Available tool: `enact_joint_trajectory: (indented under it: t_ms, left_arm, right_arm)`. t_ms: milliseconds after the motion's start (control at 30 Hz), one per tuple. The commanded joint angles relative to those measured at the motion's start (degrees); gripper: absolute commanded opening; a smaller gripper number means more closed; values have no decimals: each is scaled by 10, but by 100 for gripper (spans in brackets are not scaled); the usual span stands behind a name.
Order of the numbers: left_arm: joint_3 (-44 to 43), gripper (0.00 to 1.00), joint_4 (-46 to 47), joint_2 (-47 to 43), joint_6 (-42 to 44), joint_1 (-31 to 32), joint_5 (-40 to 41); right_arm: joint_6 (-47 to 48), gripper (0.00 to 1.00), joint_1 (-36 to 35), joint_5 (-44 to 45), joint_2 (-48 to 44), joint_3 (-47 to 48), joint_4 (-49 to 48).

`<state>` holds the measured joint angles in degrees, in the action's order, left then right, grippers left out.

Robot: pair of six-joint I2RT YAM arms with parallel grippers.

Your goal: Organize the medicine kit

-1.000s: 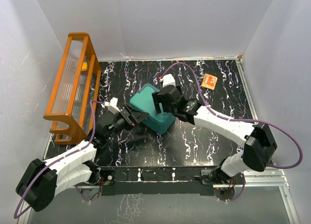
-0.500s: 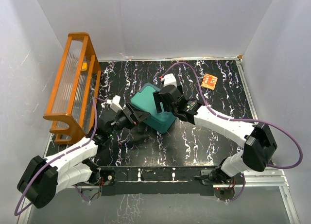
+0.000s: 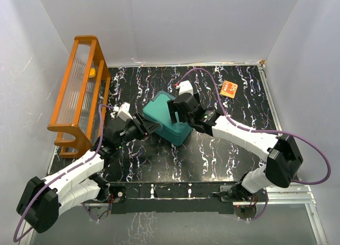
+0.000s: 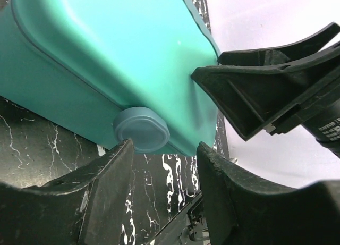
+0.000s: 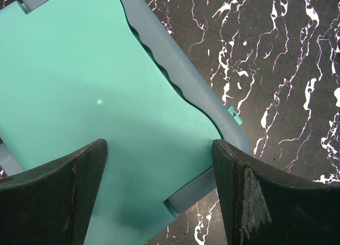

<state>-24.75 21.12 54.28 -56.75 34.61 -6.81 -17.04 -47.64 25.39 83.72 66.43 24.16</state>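
- Where the black marbled table [image 3: 234, 149] meets the left wall, an orange rack [image 3: 79, 91] stands.
- The teal kit [image 3: 159, 113] lies mid-table, lid down, right of the rack and apart from it.
- The right gripper [image 5: 159, 144] hangs over the kit's lid, fingers spread wide, grasping nothing.
- The left gripper [image 4: 164, 146] sits at the kit's near-left side, fingers half open and closing.
- A round blue knob [image 4: 141, 129] on the kit's side lies just beyond those fingertips.
- A small orange card [image 3: 229, 89] lies far right.
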Motion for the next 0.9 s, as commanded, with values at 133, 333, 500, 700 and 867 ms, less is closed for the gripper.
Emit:
enact_joint_trajectory:
  t_ms: [133,333,500,700,867]
  left_arm:
    - [-22,47,24,40,8,-2,-2]
    - [-26,56,35,62,-5,-1,-3]
    - [-30,54,33,64,-12,-2,8]
    - [-39,55,11,37,-21,-2,-1]
    - [-38,58,24,25,-41,-1,-19]
  right_arm:
    - [1,78,-3,2,4,-19,22]
    - [0,78,-3,-5,6,-16,23]
    - [-2,78,-3,-4,4,-1,22]
    - [7,78,-2,2,0,28,21]
    - [4,78,-3,9,3,38,21]
